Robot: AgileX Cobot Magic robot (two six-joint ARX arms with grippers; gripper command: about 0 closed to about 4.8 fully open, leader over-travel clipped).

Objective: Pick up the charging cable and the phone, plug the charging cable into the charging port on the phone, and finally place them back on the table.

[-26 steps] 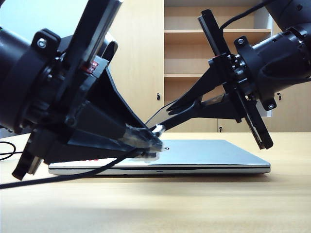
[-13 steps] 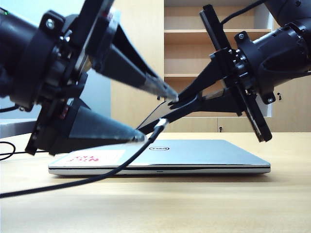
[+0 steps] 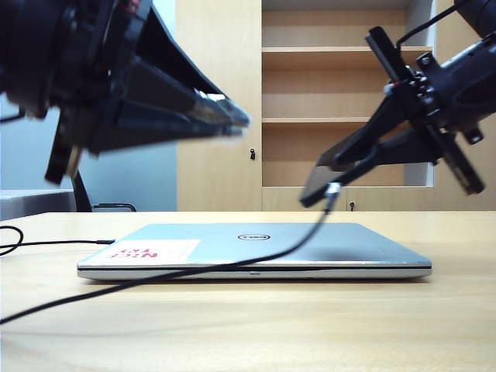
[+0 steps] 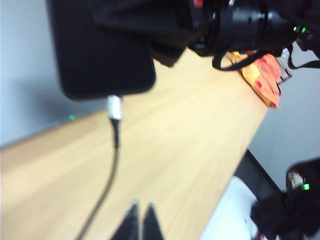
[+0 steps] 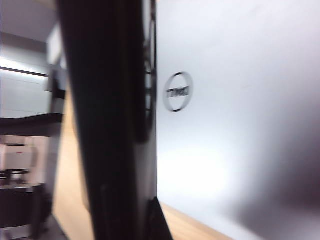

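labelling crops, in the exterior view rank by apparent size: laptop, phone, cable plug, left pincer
1. Left pincer, but it sits nearest the camera, so its size is inflated.
2. Laptop.
3. Phone, held in the right pincer.
4. Cable plug.

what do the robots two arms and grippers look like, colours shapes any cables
Both arms are black with bulky round wrist housings fastened by silver screws. The left gripper has long wedge-shaped black fingers tapering to pale, clear-wrapped tips, with a red mark near its base. The right gripper has slimmer black fingers, a flat black crossbar behind them, and a black cable above.
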